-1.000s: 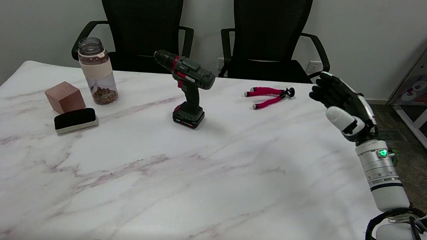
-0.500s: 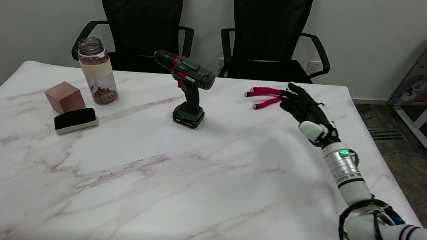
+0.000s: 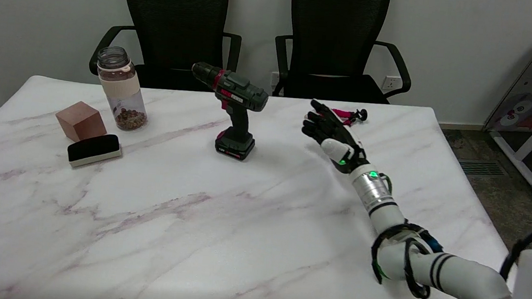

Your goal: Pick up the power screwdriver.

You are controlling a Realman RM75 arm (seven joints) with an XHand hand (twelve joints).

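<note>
The power screwdriver (image 3: pixel 234 108) stands upright on its battery base near the far middle of the marble table (image 3: pixel 202 221). It is dark green and black with red trim, its chuck pointing left. My right hand (image 3: pixel 332 135) hovers above the table to the right of it, a clear gap away, fingers spread and holding nothing. The white forearm runs back to the lower right corner.
A small pink-legged tripod (image 3: pixel 352 113) lies behind my hand, partly hidden by it. At the left stand a clear jar (image 3: pixel 121 88), a brown cube (image 3: pixel 81 120) and a black eraser block (image 3: pixel 94 149). Two black chairs (image 3: pixel 337 45) sit behind the table.
My right hand has swept left from above the table's far right corner to a spot over the table nearer the screwdriver, now covering part of the tripod. Nothing else has moved.
</note>
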